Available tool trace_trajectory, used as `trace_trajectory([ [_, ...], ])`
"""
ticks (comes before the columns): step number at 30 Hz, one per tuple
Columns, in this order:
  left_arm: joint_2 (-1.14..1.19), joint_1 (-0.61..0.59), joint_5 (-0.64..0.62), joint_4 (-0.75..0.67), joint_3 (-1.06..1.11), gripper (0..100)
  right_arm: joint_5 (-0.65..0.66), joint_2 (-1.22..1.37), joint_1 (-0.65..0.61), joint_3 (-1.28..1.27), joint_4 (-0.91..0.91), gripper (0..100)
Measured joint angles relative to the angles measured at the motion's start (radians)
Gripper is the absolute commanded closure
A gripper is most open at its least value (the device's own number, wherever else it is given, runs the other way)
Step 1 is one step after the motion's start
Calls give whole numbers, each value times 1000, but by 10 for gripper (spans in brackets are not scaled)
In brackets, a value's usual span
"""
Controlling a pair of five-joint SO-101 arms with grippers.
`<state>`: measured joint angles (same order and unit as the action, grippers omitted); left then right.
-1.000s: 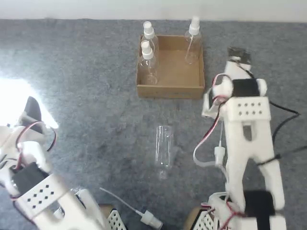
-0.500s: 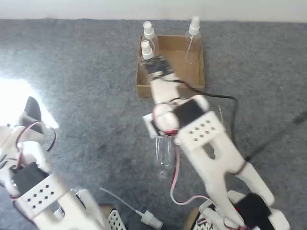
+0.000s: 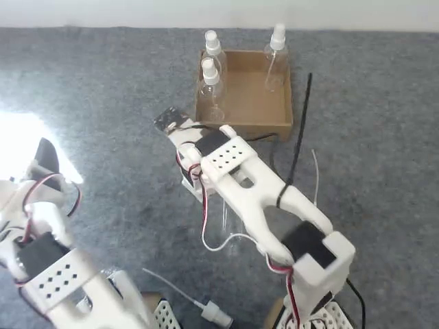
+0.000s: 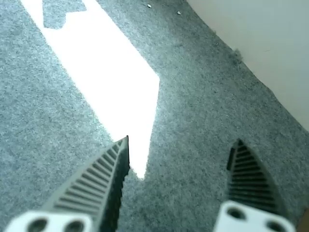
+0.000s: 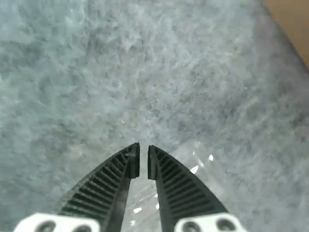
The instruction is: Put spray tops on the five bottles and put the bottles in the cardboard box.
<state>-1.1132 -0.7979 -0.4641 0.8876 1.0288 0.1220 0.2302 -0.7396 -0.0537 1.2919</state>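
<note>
Right hand, clenched on nothing, hangs just beyond the lying bottle, whose length points toward the box.

Three topped bottles stand inside the cardboard box, and just before it the right arm partly covers a lying bottle.

Setting: robotics test bench, probably a lab or workshop. Evidence: grey felt mat covering the table; plain white wall at the far edge; left arm and right arm, white printed plastic; exposed red-and-white wiring.
</note>
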Motion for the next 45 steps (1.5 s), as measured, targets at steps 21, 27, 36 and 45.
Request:
trace_trajectory([
  [21, 0, 0, 0, 0, 0, 695, 569, 92, 370, 29, 279, 982],
  [27, 0, 0, 0, 0, 0, 695, 608, -9, 407, 29, 387, 982],
  [36, 0, 0, 0, 0, 0, 695, 606, -262, 247, 29, 459, 933],
  [45, 0, 0, 0, 0, 0, 695, 428, -345, 38, -83, 460, 793],
])
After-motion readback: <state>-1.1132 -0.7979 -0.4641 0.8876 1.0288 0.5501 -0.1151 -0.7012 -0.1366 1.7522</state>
